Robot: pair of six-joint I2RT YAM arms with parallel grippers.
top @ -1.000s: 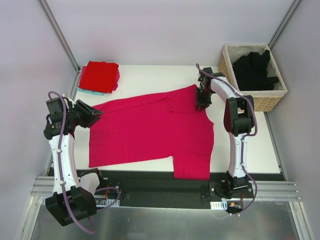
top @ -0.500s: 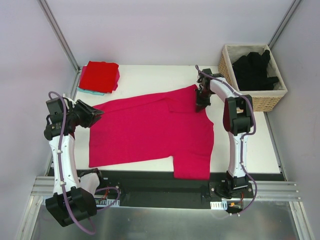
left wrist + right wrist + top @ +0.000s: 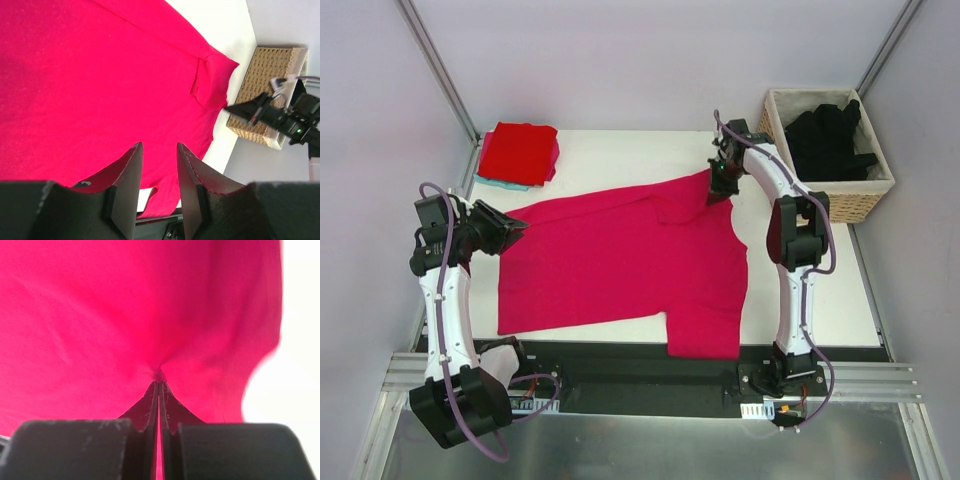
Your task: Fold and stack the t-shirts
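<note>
A: Top view, where's the pink t-shirt (image 3: 620,260) lying?
B: It's lying spread on the table (image 3: 620,150). The right gripper (image 3: 716,190) is pinching its far shoulder, probably to fold it inward.
A: Left wrist?
B: The left gripper (image 3: 510,232) is hovering part-open at the shirt's left edge, gripping nothing.
A: Right wrist?
B: Jaws are clamping cloth.

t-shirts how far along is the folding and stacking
Done: one folded red shirt lies on a pile at the far left. In hand: the pink shirt lies spread out, the right gripper shut on its far corner. Left: folding it, plus the black shirts in the basket.
</note>
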